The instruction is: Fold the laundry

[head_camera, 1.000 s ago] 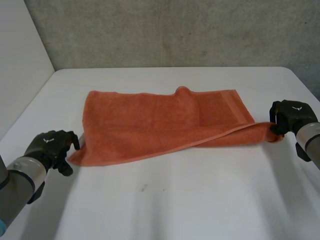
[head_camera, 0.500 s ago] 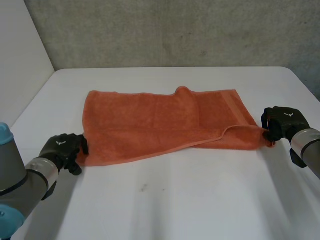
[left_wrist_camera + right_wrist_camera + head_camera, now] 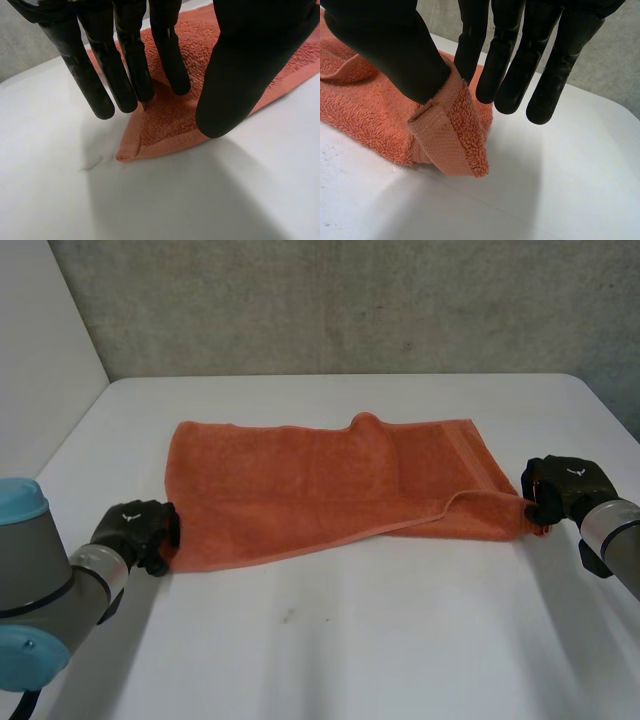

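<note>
An orange towel [image 3: 330,485] lies spread across the white table [image 3: 350,650], its near-right edge folded up into a ridge. My left hand [image 3: 135,528] is at the towel's near-left corner. In the left wrist view the fingers [image 3: 127,75] reach down onto the corner of the towel [image 3: 165,125], and the thumb [image 3: 245,75] stands apart over its near edge, nothing pinched. My right hand [image 3: 565,485] is at the near-right corner. There the thumb [image 3: 385,45] presses a raised fold of the towel [image 3: 450,135] against a finger.
A grey concrete wall runs behind the table's far edge. The table's rounded right corner [image 3: 590,390] lies beyond my right hand. Bare tabletop stretches in front of the towel, with a small dark speck [image 3: 288,616] on it.
My left hand has moved right and down onto the towel's near-left corner, its fingers closing somewhat. My right hand has drawn its corner slightly inward, slackening the near edge.
</note>
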Controlling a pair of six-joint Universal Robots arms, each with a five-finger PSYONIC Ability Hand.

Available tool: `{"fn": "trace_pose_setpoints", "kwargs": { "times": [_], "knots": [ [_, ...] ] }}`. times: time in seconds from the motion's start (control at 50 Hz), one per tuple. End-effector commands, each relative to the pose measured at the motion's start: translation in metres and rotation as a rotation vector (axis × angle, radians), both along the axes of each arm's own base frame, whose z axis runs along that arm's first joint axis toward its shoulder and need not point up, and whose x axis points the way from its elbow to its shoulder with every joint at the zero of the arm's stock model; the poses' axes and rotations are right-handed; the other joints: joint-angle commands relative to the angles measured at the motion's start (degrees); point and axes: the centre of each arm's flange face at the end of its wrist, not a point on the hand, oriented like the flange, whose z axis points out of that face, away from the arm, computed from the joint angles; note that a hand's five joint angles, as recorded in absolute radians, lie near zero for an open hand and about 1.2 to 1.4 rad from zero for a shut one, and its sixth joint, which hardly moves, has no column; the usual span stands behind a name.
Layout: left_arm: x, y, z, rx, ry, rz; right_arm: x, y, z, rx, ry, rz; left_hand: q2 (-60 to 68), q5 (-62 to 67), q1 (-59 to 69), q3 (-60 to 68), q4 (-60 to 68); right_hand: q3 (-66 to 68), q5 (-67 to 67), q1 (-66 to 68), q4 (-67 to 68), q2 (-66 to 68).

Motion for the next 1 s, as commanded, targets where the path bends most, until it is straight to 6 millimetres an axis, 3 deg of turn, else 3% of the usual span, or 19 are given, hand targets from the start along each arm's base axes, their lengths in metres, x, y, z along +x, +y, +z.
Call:
{"fn": "trace_pose_setpoints", "kwargs": {
  "times": [0.02,0.68,1.0],
  "knots": [
    [-0.001,-0.003,-0.003,-0.008,0.001,0.0,0.0,0.0,0.0,0.001,0.001,0.0,7.5,7.6,7.4,7.5,7.6,12.2,13.3,23.3,11.8,12.3],
    [-0.007,0.005,-0.004,0.018,-0.003,-0.026,0.0,0.002,-0.002,0.007,0.001,0.0,3.3,3.4,3.2,3.3,3.4,12.2,13.3,23.3,11.8,12.3],
    [-0.009,-0.004,-0.014,0.022,-0.007,-0.022,0.0,0.002,-0.003,0.007,0.001,0.0,14.6,14.7,14.5,14.6,14.6,12.2,13.3,23.3,11.8,12.3]
  ]
}}
